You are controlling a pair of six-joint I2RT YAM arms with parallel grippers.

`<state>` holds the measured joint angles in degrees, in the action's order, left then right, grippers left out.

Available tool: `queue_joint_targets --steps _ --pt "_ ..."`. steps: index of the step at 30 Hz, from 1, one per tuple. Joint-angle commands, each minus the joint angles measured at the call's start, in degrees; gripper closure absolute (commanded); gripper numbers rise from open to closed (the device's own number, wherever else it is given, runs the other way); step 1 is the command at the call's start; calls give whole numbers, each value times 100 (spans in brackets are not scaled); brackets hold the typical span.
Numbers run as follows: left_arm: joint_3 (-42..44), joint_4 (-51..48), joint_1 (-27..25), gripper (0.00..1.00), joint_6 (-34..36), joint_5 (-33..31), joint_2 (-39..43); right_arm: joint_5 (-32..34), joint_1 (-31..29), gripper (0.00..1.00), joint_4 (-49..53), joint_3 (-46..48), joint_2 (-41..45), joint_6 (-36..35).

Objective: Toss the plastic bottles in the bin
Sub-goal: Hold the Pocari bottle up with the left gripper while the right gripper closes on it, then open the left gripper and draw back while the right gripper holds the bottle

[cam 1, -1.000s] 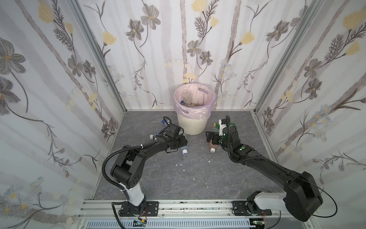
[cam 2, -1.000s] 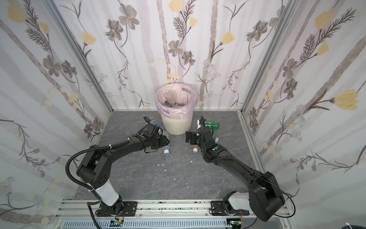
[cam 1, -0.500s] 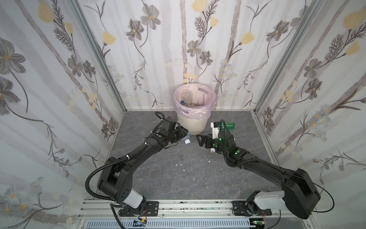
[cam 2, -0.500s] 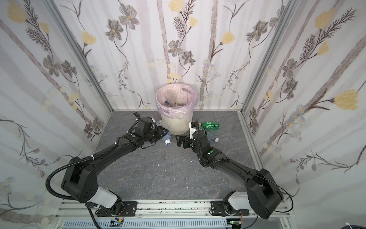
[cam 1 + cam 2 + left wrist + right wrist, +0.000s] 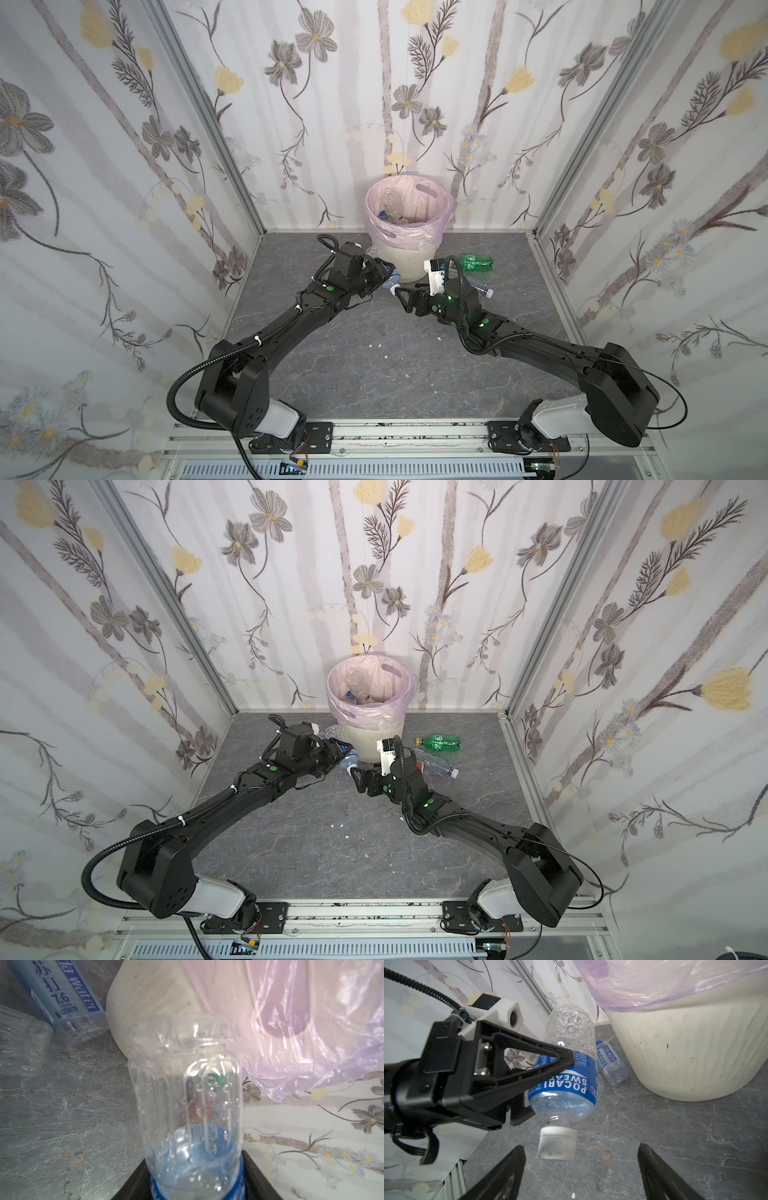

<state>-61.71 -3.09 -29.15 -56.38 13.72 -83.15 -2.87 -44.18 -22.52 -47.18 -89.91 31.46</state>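
clear plastic with a blue label, the held bottle hangs cap-down just beside the bin, clamped across its label by the left gripper and clear of the grey floor. the right gripper faces it with jaws spread wide on either side of the white cap, gripping nothing. a green bottle lies on the floor right of the bin, and a small soda water bottle lies at its base.
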Motion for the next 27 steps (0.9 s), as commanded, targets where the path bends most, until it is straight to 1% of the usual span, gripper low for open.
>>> queue_joint_targets --steps 1,5,6,8,12,18,23,25,27 --pt "27 317 5 48 -99 34 101 -126 -28 18 -270 -114 -108 35" --pt "58 344 -13 47 -104 44 162 -165 -46 22 -296 -200 -109 45" --pt "79 344 -12 48 -111 34 168 -194 -62 23 -305 -232 -281 57" --pt "119 366 -12 47 -143 34 183 -214 -89 24 -284 -299 -345 65" --pt "166 410 -22 47 -187 52 200 -209 -125 31 -231 -412 -455 84" --pt "203 450 -21 47 -200 70 251 -196 -134 47 -169 -485 -528 115" --pt "234 476 -21 44 -220 70 285 -196 -141 56 -121 -513 -550 128" --pt "256 476 -21 43 -222 39 304 -188 -143 63 -122 -507 -537 139" --pt "282 485 -16 41 -233 26 319 -180 -143 66 -110 -503 -523 140"
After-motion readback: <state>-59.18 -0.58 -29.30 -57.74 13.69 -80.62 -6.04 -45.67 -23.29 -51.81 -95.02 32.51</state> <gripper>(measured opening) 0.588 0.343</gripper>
